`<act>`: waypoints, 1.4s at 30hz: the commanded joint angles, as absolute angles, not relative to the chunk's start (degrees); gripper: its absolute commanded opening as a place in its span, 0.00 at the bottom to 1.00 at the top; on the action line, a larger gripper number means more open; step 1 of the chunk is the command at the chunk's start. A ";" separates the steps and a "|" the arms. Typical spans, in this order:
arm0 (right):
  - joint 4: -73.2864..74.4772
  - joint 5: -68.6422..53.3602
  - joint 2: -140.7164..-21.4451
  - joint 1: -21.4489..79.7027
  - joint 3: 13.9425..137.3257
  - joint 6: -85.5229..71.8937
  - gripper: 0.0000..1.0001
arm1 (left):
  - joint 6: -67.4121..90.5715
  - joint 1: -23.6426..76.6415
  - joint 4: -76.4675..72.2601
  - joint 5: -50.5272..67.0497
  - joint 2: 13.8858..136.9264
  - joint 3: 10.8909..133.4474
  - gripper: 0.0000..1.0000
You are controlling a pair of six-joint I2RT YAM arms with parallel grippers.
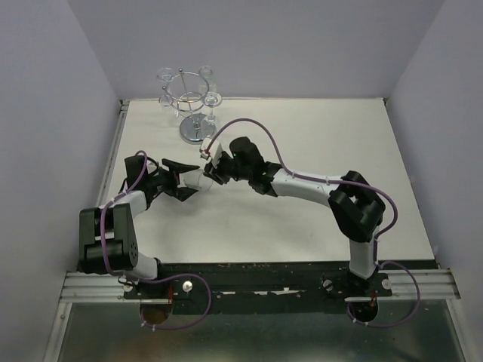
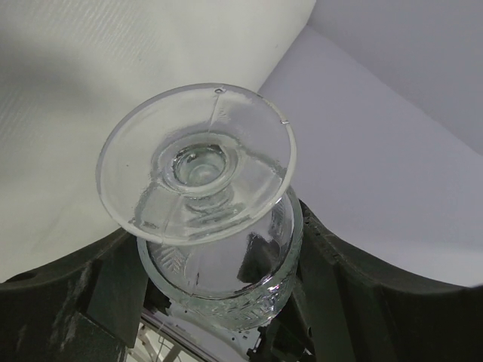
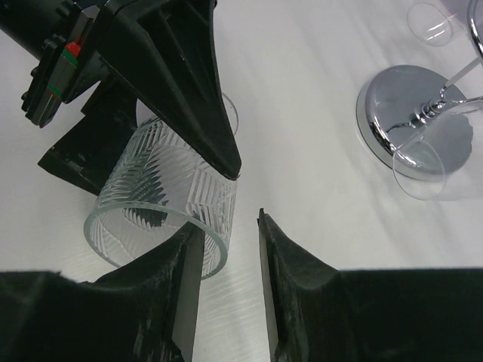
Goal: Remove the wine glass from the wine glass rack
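White table (image 1: 324,143), chrome wine glass rack (image 1: 191,113) standing upright on its round base (near the far-left corner)

One rack (image 1: 194,133) — perhaps five glasses (image 2: 198,162)

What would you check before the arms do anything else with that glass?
1. Wine glass off the wine glass rack: ok, it is held apart from the rack.
2. Left gripper hold: ok, its jaws are shut on the bowl, with the foot pointing at the wrist camera.
3. Right gripper ready: ok, its jaws are open beside the bowl's rim.
4. Right jaws touching the glass: cannot tell.
5. Other glasses hanging on the rack, apart from both arms: ok.
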State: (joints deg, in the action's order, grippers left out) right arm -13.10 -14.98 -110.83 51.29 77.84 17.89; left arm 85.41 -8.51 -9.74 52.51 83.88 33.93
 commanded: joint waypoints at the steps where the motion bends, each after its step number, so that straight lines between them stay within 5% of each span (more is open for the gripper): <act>1: -16.26 -12.13 -112.76 51.86 80.24 19.16 0.35 | 87.10 -8.88 -8.97 53.26 81.48 33.22 0.00; 4: -16.17 -11.34 -113.03 51.94 81.03 18.37 0.14 | 87.01 -8.88 -9.23 53.17 81.21 32.78 0.00; 5: -16.17 -10.99 -113.03 51.94 81.21 18.20 0.07 | 86.84 -8.88 -9.40 53.17 81.12 32.78 0.15; 6: -16.17 -10.64 -112.94 52.03 81.30 17.93 0.01 | 86.66 -9.05 -9.67 53.09 81.12 32.96 0.40; 9: -16.26 -9.85 -112.59 52.03 81.56 16.70 0.01 | 86.22 -9.32 -10.54 52.74 81.12 33.13 0.99; 19: -11.09 -1.41 -105.57 50.98 78.58 13.09 0.01 | 79.38 -12.56 -6.34 50.89 82.27 35.85 0.99; 28: 16.75 -2.72 -91.15 37.99 77.16 15.64 0.01 | 53.74 -17.58 10.70 41.94 83.14 43.75 0.99; 42: 55.43 -8.17 -101.67 9.42 103.78 29.09 0.01 | 30.77 -19.86 20.12 30.24 82.97 50.45 0.99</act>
